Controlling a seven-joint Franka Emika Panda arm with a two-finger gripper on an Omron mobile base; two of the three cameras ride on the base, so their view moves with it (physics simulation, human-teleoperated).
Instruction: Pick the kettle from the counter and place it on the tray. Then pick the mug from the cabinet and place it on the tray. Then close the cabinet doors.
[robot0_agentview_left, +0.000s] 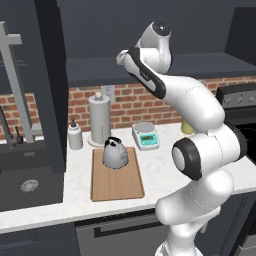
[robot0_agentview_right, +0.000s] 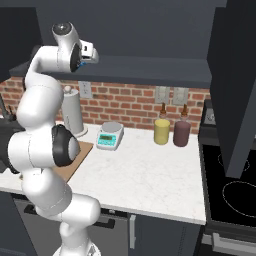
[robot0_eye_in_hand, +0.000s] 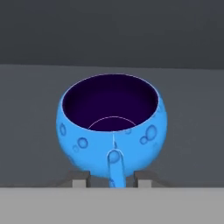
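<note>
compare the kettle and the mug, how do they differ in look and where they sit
The kettle is grey metal with a black arched handle on top; the mug is bright blue with a small side handle. The kettle is closed over by a domed top; the mug is open, showing a dark purple inside. The kettle stands on the tray; the mug sits on a dark shelf. Both are upright and rounded.

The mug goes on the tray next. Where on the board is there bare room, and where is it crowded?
The kettle fills the tray's back end. The near half, toward the counter edge, is bare wood. Behind the tray it is crowded: paper-towel roll, soap bottle, scale.
</note>
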